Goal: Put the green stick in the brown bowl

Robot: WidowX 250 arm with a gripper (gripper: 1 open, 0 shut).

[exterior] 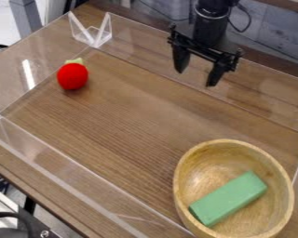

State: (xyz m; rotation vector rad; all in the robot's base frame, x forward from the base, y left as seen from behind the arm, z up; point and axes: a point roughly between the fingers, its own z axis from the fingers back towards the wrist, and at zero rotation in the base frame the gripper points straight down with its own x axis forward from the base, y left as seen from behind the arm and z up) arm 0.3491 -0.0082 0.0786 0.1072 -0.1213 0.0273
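Observation:
The green stick is a flat light-green block lying inside the brown bowl, a round wooden bowl at the near right of the table. Far from it, at the back of the table, my gripper hangs pointing down with its black fingers spread open and nothing between them.
A small red strawberry-like ball sits at the left. Clear acrylic walls ring the wooden tabletop, with a low front wall along the near edge.

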